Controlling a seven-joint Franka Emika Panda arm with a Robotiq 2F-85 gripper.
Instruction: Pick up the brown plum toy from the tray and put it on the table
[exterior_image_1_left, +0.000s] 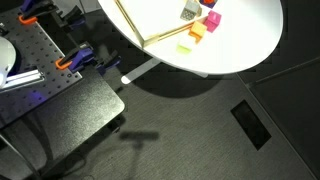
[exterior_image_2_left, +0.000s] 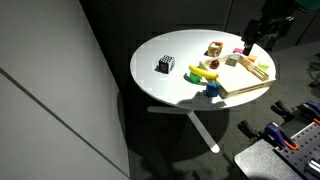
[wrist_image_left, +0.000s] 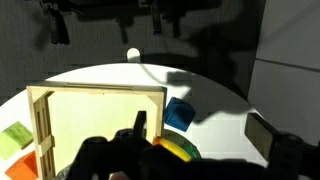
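The pale tray, with its tan rim (exterior_image_1_left: 165, 37), lies on the round white table (exterior_image_1_left: 250, 40). It shows in both exterior views (exterior_image_2_left: 250, 88) and in the wrist view (wrist_image_left: 100, 92). My gripper (exterior_image_2_left: 250, 40) hangs over the tray's far end, off to one side of a small reddish-brown toy (exterior_image_2_left: 246, 52) that may be the plum. In the wrist view the fingers (wrist_image_left: 200, 135) stand wide apart with nothing between them, over the tray's corner and bare table (wrist_image_left: 220, 110). The plum only partly shows there.
A blue block (wrist_image_left: 180, 112) and a yellow-green toy (wrist_image_left: 175, 148) lie beside the tray. Several more toys (exterior_image_2_left: 205, 72) and a black-and-white cube (exterior_image_2_left: 166, 65) are on the table. A grey perforated plate (exterior_image_1_left: 40, 50) with orange clamps stands nearby.
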